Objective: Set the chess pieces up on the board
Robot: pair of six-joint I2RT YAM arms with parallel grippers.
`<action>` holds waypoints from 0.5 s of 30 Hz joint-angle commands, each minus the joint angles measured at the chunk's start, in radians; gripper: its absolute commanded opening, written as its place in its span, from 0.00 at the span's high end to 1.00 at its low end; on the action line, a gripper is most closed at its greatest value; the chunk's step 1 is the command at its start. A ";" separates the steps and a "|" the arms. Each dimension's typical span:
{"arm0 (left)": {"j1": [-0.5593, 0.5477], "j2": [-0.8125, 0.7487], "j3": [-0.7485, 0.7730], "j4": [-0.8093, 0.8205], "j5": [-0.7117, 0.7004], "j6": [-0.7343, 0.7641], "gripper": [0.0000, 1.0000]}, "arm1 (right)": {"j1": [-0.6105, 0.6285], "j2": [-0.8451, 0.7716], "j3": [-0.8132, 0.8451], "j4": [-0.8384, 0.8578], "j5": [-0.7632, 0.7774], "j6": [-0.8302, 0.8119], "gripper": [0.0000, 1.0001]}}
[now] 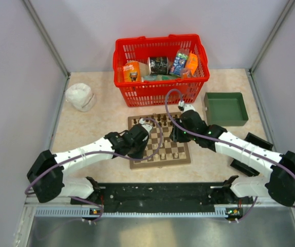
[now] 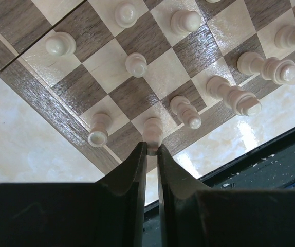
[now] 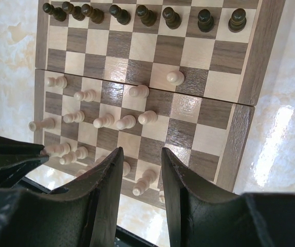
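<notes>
The board (image 1: 160, 163) lies in the middle of the table. Dark pieces (image 3: 137, 13) stand along its far row; pale pieces (image 3: 106, 121) stand scattered over the near rows. My left gripper (image 2: 151, 149) is shut on a pale piece (image 2: 152, 128) standing in the near row, close to the board's near-left corner (image 2: 34, 98). It sits over the board's left side in the top view (image 1: 143, 149). My right gripper (image 3: 141, 153) is open and empty above the near rows, with a pale piece (image 3: 146, 181) below the gap. It hovers over the board's right half (image 1: 176, 136).
A red basket (image 1: 160, 69) of groceries stands behind the board. A green tray (image 1: 225, 108) is at the back right, a white crumpled bag (image 1: 80, 96) at the back left. Black flat parts (image 1: 253, 141) lie by the right arm. A black rail (image 1: 158, 194) runs along the front.
</notes>
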 commanded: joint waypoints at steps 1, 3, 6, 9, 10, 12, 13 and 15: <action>0.000 -0.026 0.030 0.003 0.026 -0.012 0.83 | -0.010 0.005 0.005 0.045 -0.007 0.001 0.64; 0.002 -0.027 0.025 0.008 0.027 -0.010 0.82 | -0.010 0.004 0.005 0.045 -0.007 0.002 0.64; 0.002 -0.026 0.027 0.006 0.029 -0.009 0.81 | -0.010 0.005 0.006 0.045 -0.007 0.001 0.64; 0.002 -0.013 0.025 0.000 0.021 -0.007 0.78 | -0.010 0.002 0.005 0.045 -0.007 0.002 0.64; 0.002 -0.010 0.025 -0.003 0.018 -0.009 0.77 | -0.009 0.002 0.003 0.045 -0.007 0.002 0.64; 0.002 -0.012 0.022 -0.003 0.003 -0.007 0.71 | -0.010 0.001 0.002 0.045 -0.005 0.002 0.64; 0.002 -0.013 0.022 -0.003 -0.004 -0.010 0.69 | -0.010 0.001 0.002 0.046 -0.003 0.001 0.64; 0.002 -0.016 0.019 0.006 -0.005 -0.014 0.67 | -0.010 0.001 0.000 0.045 -0.003 0.001 0.64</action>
